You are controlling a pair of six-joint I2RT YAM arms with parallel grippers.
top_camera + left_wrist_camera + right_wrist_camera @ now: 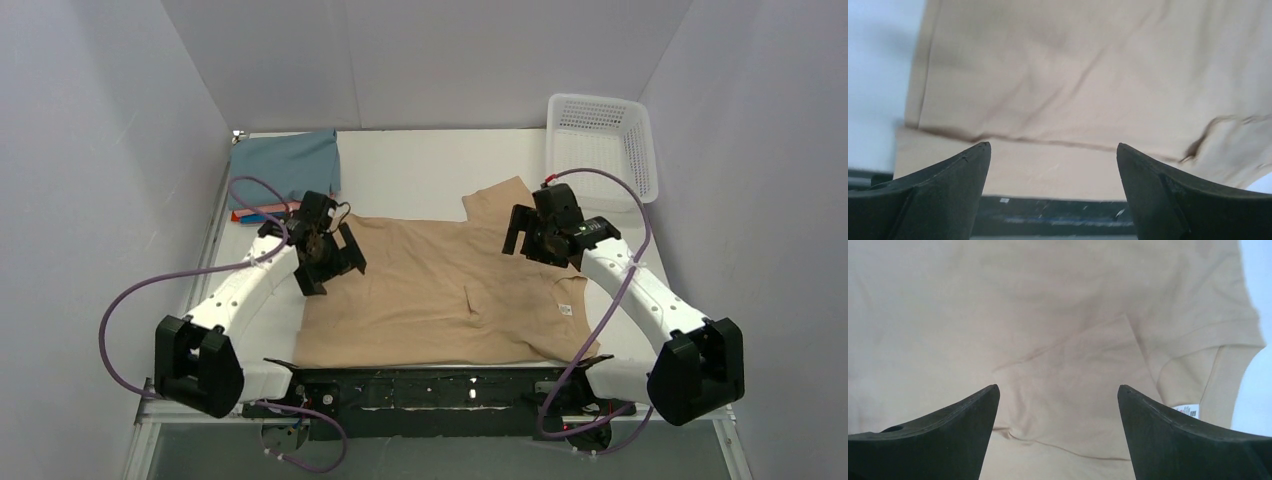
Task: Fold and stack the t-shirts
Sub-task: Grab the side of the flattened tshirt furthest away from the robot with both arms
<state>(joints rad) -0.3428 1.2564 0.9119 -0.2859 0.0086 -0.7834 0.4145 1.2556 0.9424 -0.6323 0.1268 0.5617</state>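
A tan-beige t-shirt (pixel 440 290) lies spread on the table, one sleeve sticking out at the back and a small white neck label (pixel 565 310) near its right side. It fills the left wrist view (pixel 1073 75) and the right wrist view (pixel 1048 330), where the label (pixel 1189 410) shows too. My left gripper (pixel 335 255) hovers open and empty over the shirt's left part. My right gripper (pixel 530 238) hovers open and empty over its right part. A folded grey-blue t-shirt (pixel 287 164) lies at the back left on top of a bright blue one (pixel 262 218) and an orange-red one (pixel 246 215), only their edges showing.
A white plastic lattice basket (pixel 603 140) stands at the back right corner. Purple cables loop from both arms. White walls enclose the table on three sides. A black bar (pixel 440 385) runs along the near edge.
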